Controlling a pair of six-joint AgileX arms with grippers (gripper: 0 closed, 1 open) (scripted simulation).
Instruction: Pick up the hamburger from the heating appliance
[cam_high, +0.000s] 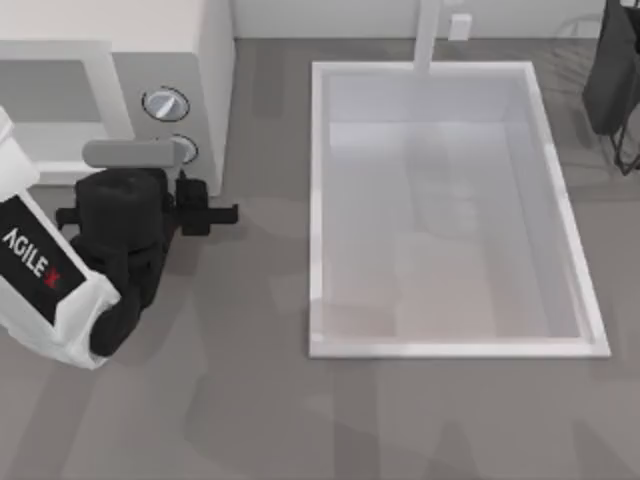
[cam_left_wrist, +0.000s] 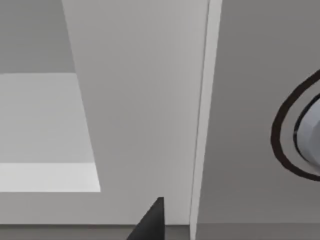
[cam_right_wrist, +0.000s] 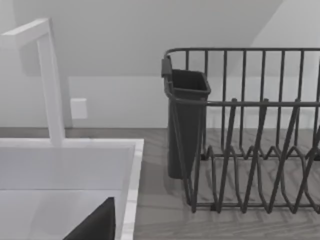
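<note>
The left arm (cam_high: 60, 270) reaches toward the heating appliance (cam_high: 200, 60) at the bench's far left corner, its left gripper (cam_high: 120, 160) right at the front panel beside the lower dial (cam_high: 185, 150) — whether its fingers are wide or narrow I cannot tell. The left wrist view looks close along the panel and the grey cavity (cam_left_wrist: 45, 130). The hamburger's place cannot be made out. The sink (cam_high: 320, 200) lies mid-bench, a dish rack (cam_right_wrist: 250, 135) beyond its right edge.
</note>
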